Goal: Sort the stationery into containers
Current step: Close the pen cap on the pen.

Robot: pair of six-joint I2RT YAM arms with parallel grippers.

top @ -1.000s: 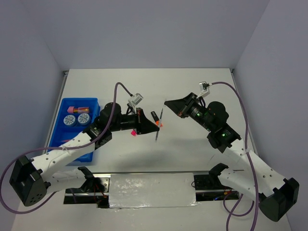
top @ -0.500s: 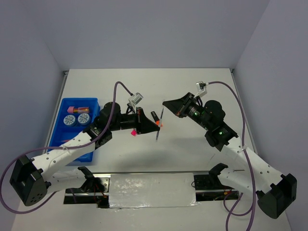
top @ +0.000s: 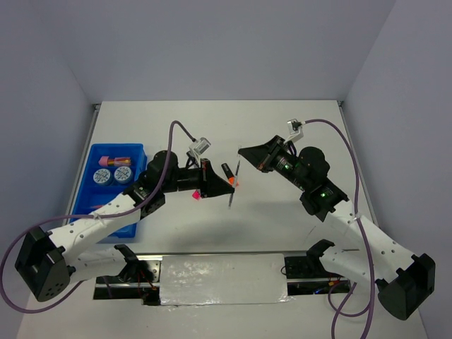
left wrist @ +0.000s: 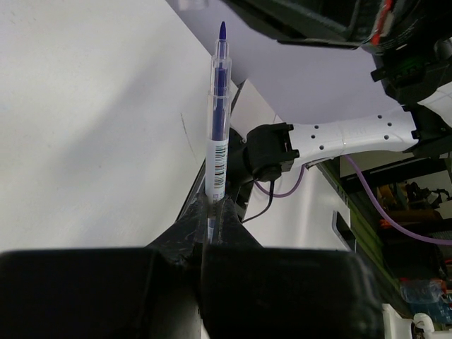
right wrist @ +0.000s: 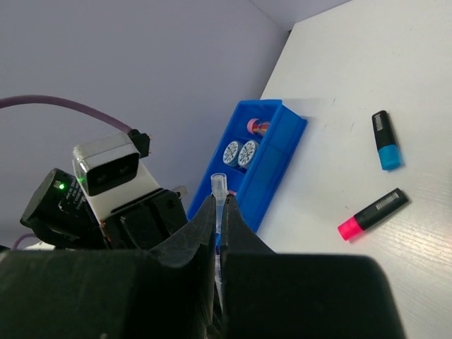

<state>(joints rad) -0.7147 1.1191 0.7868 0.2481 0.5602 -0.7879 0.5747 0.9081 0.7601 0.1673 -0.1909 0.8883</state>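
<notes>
Nearest on the table, between the two arms, the left hand [left wrist: 207, 213] is pressed together around the middle of a blue-tipped pen [left wrist: 216, 141], which juts out well past the fingers toward the other arm. A pink highlighter [right wrist: 373, 212] and a blue highlighter [right wrist: 385, 140] lie loose on the table close by. An orange highlighter [top: 228, 172] sits just beyond the left fingertips. A little farther and to the right, the right hand [right wrist: 219, 210] is also pinched shut, on the clear cap of the same pen. At the far left stands the blue tray [right wrist: 277, 166], with two patterned rolls [top: 113, 175] side by side in one compartment and a pink cylinder [top: 113, 158] in the farthest. The job now looks like putting the cap back on the pen, and the left hand is the closer one to the tray. Because the pen is gripped only around its middle, it could swivel, so keep the pinch firm and move smoothly. Once the cap is on, pull the two hands apart before turning. Line the pen up with a long compartment and lower it right down before letting go.
</notes>
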